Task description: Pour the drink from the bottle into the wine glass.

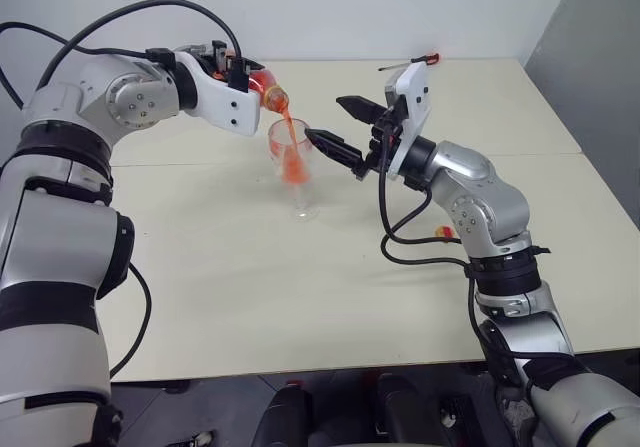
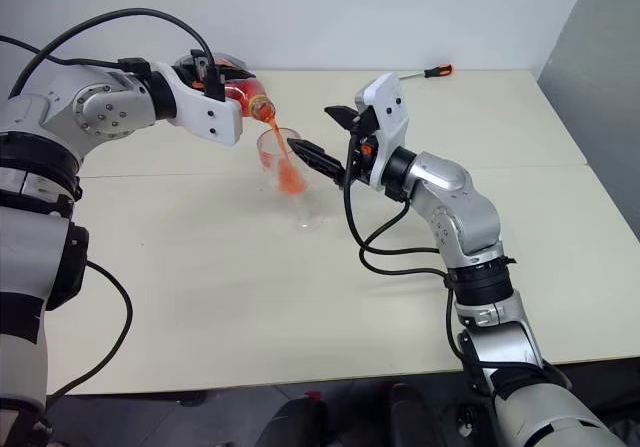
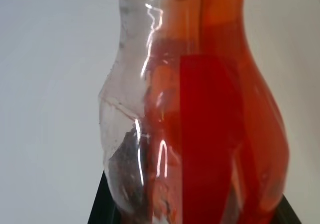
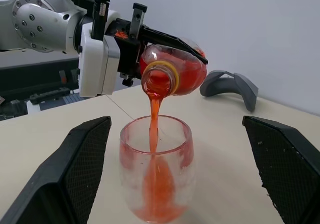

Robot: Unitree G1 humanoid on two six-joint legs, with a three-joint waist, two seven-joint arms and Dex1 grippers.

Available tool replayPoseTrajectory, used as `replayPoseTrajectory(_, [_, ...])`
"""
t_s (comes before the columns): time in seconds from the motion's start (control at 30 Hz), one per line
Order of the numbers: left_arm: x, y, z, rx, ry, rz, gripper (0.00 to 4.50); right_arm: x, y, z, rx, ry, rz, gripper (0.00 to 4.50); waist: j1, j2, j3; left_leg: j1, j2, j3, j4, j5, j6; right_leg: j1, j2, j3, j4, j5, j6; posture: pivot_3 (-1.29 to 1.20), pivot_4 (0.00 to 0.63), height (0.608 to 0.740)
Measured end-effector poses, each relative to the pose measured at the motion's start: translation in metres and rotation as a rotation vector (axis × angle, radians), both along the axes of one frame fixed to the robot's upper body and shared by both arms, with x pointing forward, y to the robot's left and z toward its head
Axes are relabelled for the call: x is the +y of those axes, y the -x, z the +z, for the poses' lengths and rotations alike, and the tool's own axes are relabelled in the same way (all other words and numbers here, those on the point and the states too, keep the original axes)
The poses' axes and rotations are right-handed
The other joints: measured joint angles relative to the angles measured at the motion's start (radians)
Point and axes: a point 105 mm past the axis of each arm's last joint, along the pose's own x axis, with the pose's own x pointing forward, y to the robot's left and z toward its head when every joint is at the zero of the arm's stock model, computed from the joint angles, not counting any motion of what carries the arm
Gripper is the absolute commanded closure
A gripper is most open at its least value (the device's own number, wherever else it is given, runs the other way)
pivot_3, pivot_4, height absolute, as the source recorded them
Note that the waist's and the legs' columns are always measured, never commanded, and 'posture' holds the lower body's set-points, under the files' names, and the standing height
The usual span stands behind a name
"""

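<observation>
One bottle tipped, mouth down over the wine glass.

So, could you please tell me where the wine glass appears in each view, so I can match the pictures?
Left eye view: wine glass left of centre, under the tilted bottle.
Right eye view: wine glass left of centre, upper half.
Left wrist view: the close-up bottle; I cannot make out the glass.
Right wrist view: wine glass bottom centre, between the two black fingers.
Shared landmark: the red stream from the bottle's mouth.
</observation>
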Motion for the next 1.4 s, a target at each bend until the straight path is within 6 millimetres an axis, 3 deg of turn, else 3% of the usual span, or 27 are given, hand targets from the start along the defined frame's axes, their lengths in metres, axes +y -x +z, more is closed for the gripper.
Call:
replayPoseTrajectory(0.63, [-0.001,0.000,0.007,-0.027,-0.017,0.000,3.37,0.001,-0.002,-0.002,0.010,0.002,0.006,0.00,0.000,0.000,0.000,0.000,0.000,0.001,0.000,0.000,0.000,0.000,0.000,0.000,0.000,0.000,0.000,0.00,0.150,0.740])
replayPoseTrajectory(1.4, [0.011,0.003,0.011,-0.055,-0.072,0.020,3.37,0.002,-0.004,-0.005,0.005,0.001,0.018,0.00,0.000,0.000,0.000,0.000,0.000,0.001,0.000,0.000,0.000,0.000,0.000,0.000,0.000,0.000,0.000,0.00,0.150,0.740])
